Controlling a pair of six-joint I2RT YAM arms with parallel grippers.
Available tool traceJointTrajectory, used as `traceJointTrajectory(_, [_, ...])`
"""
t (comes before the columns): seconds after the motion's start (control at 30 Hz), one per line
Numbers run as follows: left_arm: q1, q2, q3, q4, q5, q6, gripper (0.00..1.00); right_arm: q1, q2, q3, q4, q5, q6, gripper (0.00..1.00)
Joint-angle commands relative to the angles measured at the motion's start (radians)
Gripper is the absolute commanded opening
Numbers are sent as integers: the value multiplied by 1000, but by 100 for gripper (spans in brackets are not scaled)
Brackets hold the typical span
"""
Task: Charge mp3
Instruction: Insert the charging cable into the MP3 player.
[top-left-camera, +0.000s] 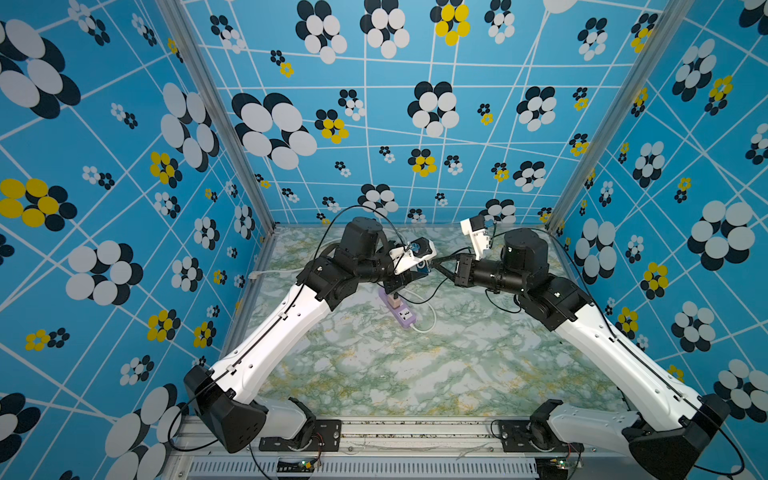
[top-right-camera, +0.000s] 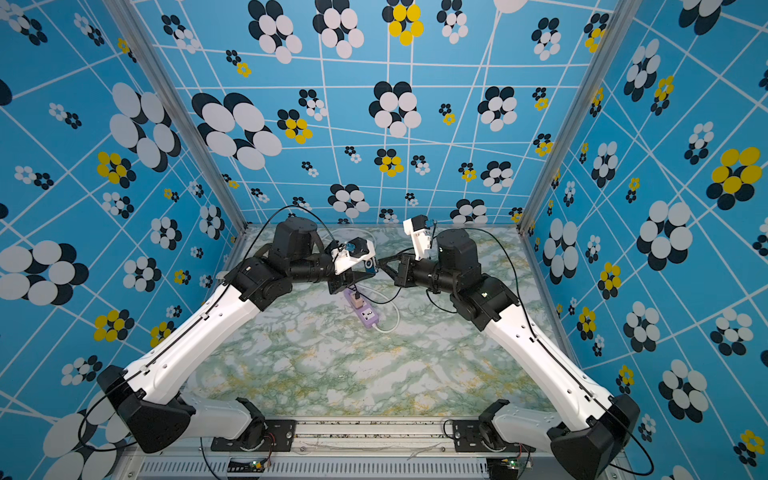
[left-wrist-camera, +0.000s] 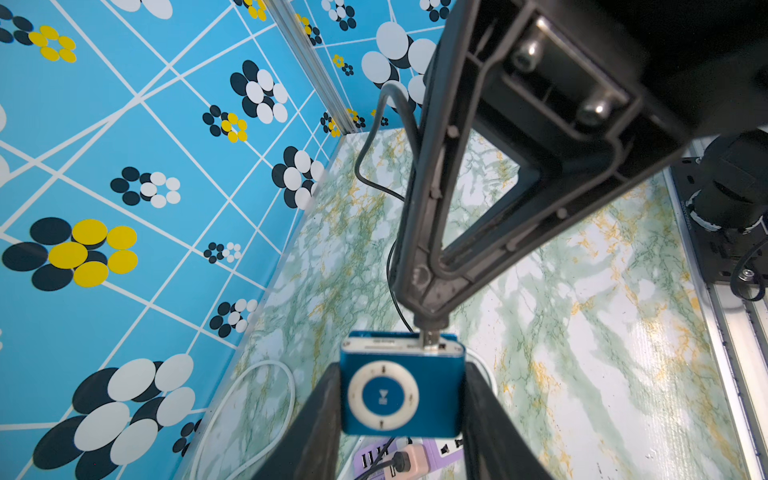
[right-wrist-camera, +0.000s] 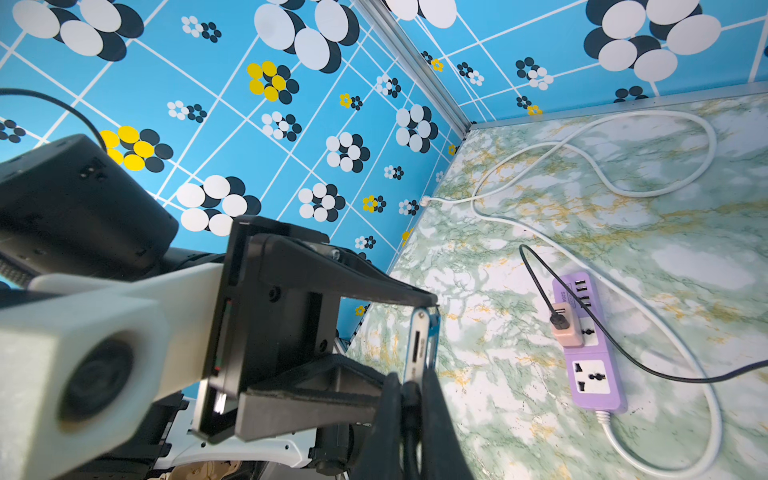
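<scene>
In both top views you get only a sliver of the mp3 (top-left-camera: 422, 266) near the power strip (top-left-camera: 400, 313), its ring too small to read; the strip's far end hides under the left gripper (top-left-camera: 419, 271). In the right wrist view the mp3 (right-wrist-camera: 419, 345) shows edge-on, the plug (right-wrist-camera: 411, 419) beside it blurred, the right gripper (right-wrist-camera: 409, 382) cut by the picture's edge.

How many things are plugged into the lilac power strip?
1: the pinkish charger cube, in the middle of the power strip, with a black cable leading from it. The end socket looks free.
</scene>
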Motion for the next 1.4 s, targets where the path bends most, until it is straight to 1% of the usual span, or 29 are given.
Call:
traceJointTrajectory(0.0, [-6, -44, -11, 54, 0, -22, 29, 13, 4, 9, -21, 11, 0, 0])
traceJointTrajectory(0.23, [-6, -45, -10, 73, -3, -33, 29, 15, 3, 6, -34, 23, 6, 0])
traceJointTrajectory(0.47, [-6, -48, -7, 84, -1, -36, 29, 23, 32, 17, -52, 15, 29, 0])
traceJointTrajectory(0.73, [-16, -45, -5, 122, -46, -44, 28, 25, 25, 9, -47, 19, 16, 0])
traceJointTrajectory(0.87, [-20, -47, -7, 143, -50, -45, 28, 27, 28, 15, -45, 11, 9, 0])
traceJointTrajectory(1.0, [-21, -52, -11, 166, -30, -47, 28, 28, 42, 46, -96, 40, -6, 0])
traceJointTrajectory(1.13, [-21, -52, -11, 154, 13, -39, 28, 28, 62, 68, -111, 30, -17, 0])
traceJointTrajectory(1.2, [-21, -47, -7, 143, 21, -37, 28, 36, 77, 90, -152, 31, -46, 0])
traceJointTrajectory(1.27, [-21, -40, 8, 130, 18, -35, 28, 44, 96, 113, -195, 32, -65, 0])
traceJointTrajectory(1.37, [-23, -21, 34, 140, 2, -49, 28, 74, 117, 123, -206, 40, -78, 0])
